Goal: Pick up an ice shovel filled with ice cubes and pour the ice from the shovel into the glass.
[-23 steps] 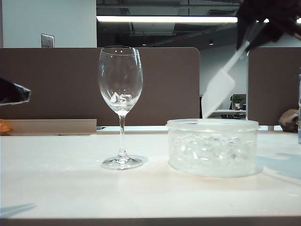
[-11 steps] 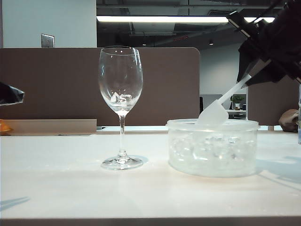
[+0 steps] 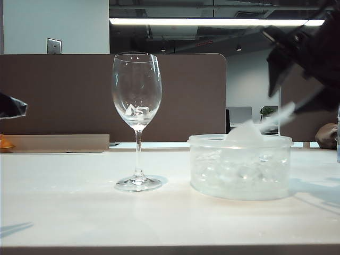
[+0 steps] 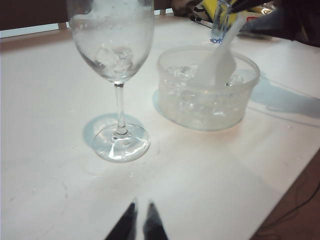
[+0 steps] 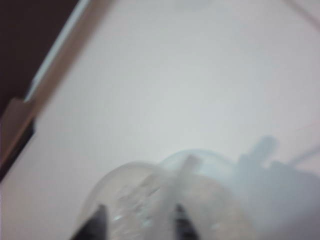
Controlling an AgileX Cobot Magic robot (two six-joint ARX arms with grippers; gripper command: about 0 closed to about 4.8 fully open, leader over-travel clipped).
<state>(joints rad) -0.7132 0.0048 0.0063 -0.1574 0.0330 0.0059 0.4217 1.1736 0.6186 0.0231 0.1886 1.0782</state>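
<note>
The ice shovel [image 3: 249,132] lies with its trough over the rim of the round plastic tub [image 3: 240,169] at the right of the exterior frame, its handle slanting up toward the right edge. In the left wrist view the ice shovel [image 4: 216,64] leans into the tub [image 4: 208,89] at the upper right of that frame. The tub is filled with ice cubes [image 3: 234,170]. The glass [image 3: 136,117] stands upright on the bench [image 3: 79,212] left of centre, well apart from the tub, with a few ice cubes at the bottom of its bowl. The right pincer [image 5: 137,220] hangs over the tub at the lower edge of its wrist frame, its fingers spread with the shovel handle between them; whether they touch it is too blurred to tell. The left pincer [image 4: 139,222] sits at the lower edge of its frame, above bare bench, tips nearly together and holding nothing.
</note>
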